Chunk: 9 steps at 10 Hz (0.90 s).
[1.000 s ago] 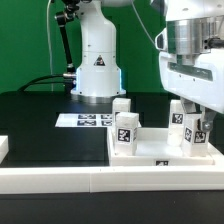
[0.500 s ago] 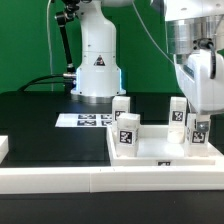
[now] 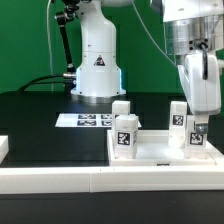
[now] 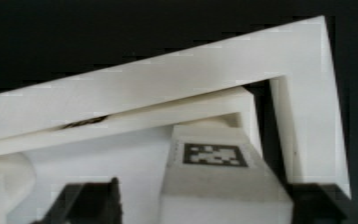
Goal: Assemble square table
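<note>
Against the frame of a second ago, we note the two-finger gripper [image 3: 199,128] has turned about its upright axis and now stands over the near leg at the exterior view's right of the large white plastic square top with raised rim [image 3: 150,155]. That small white block leg [image 3: 199,134] stood upright in the fingers before; now it still looks upright, though the gripper hides part of it. In the wrist view the dark fingers [image 4: 83,201] flank this tagged leg [image 4: 211,165] on either side with slim gaps showing, but we read the jaws as still clamping it. The square top lies just behind the long white rail [image 3: 60,178] edging the black surface. We count four legs standing on the top: two nearer the rail, two behind. One marker board [image 3: 88,120] lies beyond the top, before the white robot base [image 3: 97,70].
</note>
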Available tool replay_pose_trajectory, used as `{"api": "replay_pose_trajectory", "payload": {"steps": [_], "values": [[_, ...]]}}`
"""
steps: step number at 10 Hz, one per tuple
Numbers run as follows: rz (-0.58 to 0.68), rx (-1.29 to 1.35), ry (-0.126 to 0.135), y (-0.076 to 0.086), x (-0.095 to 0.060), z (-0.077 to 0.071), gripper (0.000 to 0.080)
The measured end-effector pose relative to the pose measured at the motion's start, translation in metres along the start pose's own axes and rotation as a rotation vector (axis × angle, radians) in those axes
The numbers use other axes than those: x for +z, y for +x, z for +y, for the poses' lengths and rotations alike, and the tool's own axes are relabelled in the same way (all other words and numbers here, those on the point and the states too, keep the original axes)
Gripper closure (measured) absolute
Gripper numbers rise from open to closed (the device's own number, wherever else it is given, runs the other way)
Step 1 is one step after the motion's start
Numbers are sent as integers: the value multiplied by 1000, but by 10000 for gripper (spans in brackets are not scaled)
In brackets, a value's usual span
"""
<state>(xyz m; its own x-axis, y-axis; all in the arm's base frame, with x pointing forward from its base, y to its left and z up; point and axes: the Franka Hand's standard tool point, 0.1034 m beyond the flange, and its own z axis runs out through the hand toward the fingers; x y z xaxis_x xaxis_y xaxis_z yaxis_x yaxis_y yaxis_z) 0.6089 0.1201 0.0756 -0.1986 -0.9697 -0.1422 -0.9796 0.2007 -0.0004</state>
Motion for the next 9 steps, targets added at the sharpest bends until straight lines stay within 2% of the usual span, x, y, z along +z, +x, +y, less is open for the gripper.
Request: {"api": "replay_pose_trajectory", "payload": {"steps": [1,2,3,4,6,9], "values": [[-4,-60,-21,1,-2,-1,228],[-3,-191,-41,3,-4,-2,170],[-5,-313,-61,3,-6,-4,170],[-5,-352,-51,3,-6,-6,154],[-8,-491,-51,4,-5,-5,151],[-9,-511,-52,4,-5,-5,150]]}}
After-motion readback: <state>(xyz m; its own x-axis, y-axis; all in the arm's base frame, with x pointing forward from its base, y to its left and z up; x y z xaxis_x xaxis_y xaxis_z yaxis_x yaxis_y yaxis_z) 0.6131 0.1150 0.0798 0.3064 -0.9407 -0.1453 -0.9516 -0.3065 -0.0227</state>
